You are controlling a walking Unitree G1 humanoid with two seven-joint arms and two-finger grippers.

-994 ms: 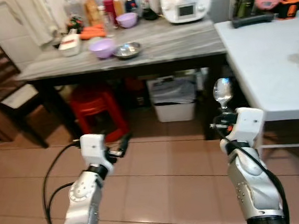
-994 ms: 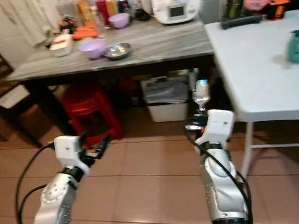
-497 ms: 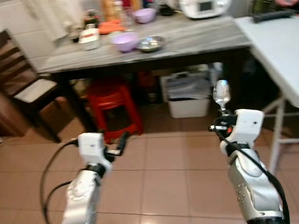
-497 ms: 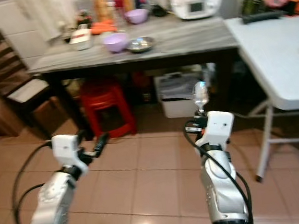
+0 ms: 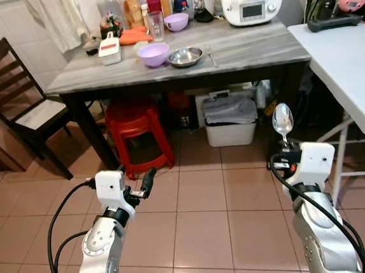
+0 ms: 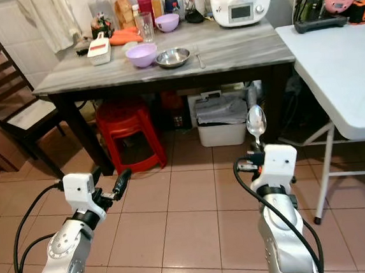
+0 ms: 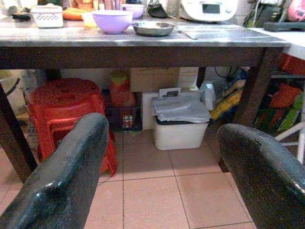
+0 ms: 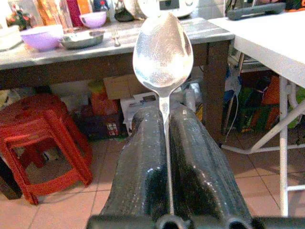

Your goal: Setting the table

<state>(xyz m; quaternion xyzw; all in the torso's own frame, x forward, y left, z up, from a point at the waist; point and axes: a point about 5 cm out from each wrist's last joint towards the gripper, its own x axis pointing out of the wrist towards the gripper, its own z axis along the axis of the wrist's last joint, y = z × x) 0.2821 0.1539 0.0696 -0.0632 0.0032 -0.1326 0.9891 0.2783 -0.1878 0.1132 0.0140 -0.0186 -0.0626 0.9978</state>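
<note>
Counter (image 5: 238, 45) ahead carries purple bowl (image 5: 153, 54), steel dish (image 5: 185, 57). Red stool (image 5: 136, 131) beneath. Left tool (image 5: 144, 183) released, fingers apart, above floor tiles. Right tool (image 8: 167, 157) clenched on spoon (image 8: 163, 55), upright, bowl end up.

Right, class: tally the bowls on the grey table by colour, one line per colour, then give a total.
Purple bowls: 2, the large one at the front and the small one at the back.
Metal bowls: 1, the steel bowl.
Total: 3 bowls.
</note>
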